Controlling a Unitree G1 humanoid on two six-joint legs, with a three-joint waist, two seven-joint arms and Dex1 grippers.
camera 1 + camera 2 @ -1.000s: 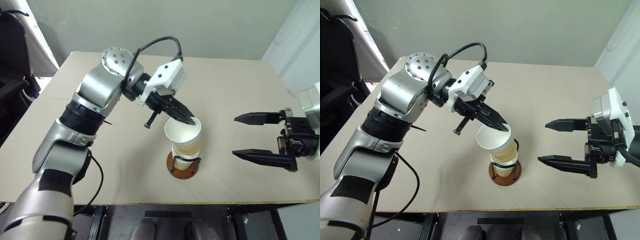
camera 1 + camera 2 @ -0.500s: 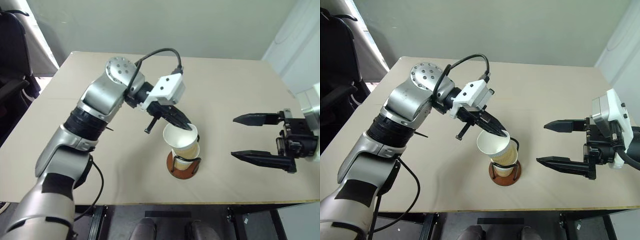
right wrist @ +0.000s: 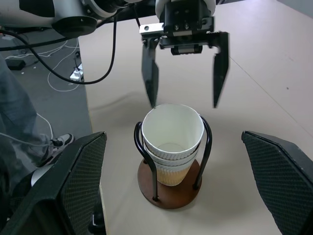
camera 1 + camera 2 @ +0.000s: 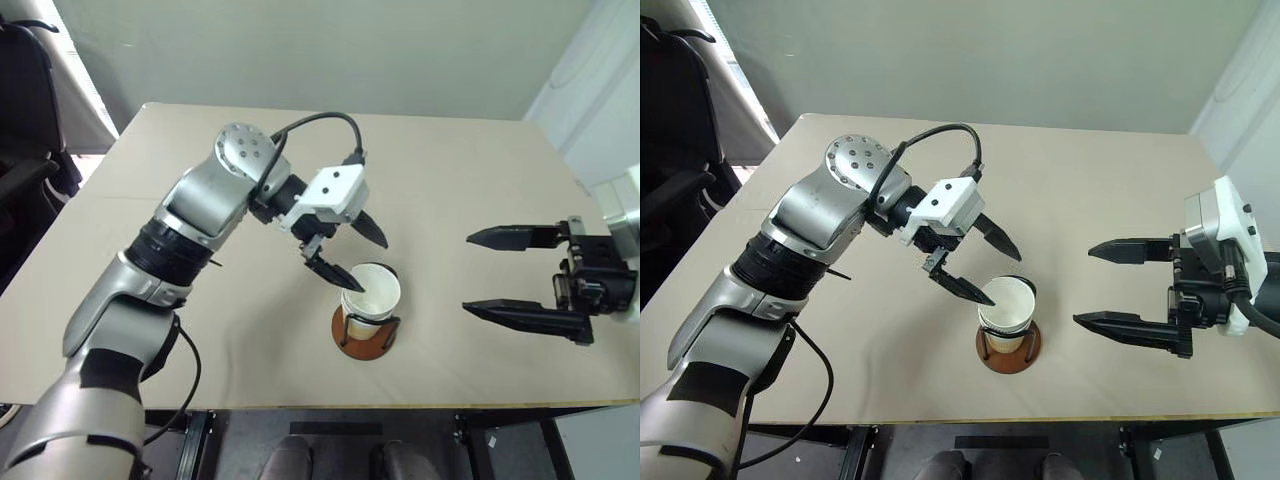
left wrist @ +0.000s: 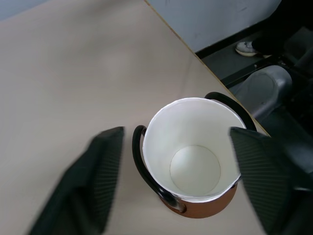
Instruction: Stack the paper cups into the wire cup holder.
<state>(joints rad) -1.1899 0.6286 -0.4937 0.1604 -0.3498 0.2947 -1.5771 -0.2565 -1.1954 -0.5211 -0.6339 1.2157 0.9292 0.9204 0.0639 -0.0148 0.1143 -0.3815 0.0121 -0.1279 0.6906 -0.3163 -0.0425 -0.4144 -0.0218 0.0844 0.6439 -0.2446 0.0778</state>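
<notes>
The paper cups (image 4: 372, 292) sit nested in one stack, white inside and tan outside. They stand upright inside the wire cup holder (image 4: 362, 338), whose black loops (image 3: 205, 142) rise from a reddish-brown disc near the table's front edge. My left gripper (image 4: 366, 265) is open just above and behind the stack; one finger is beside the top rim, the other is raised clear, and it holds nothing. In the left wrist view the top cup (image 5: 193, 156) lies between its spread fingers (image 5: 105, 171). My right gripper (image 4: 468, 272) is open and empty, to the right of the holder.
The beige table (image 4: 470, 170) carries the holder alone. Its front edge (image 4: 450, 405) runs close below the holder. A dark chair (image 4: 25, 110) stands off the table's left side, and cables lie on the floor (image 3: 63, 68).
My left gripper has opened and let go of the top cup. That cup has dropped from its tilted perch and now sits straight in the stack. The right arm has kept still.
</notes>
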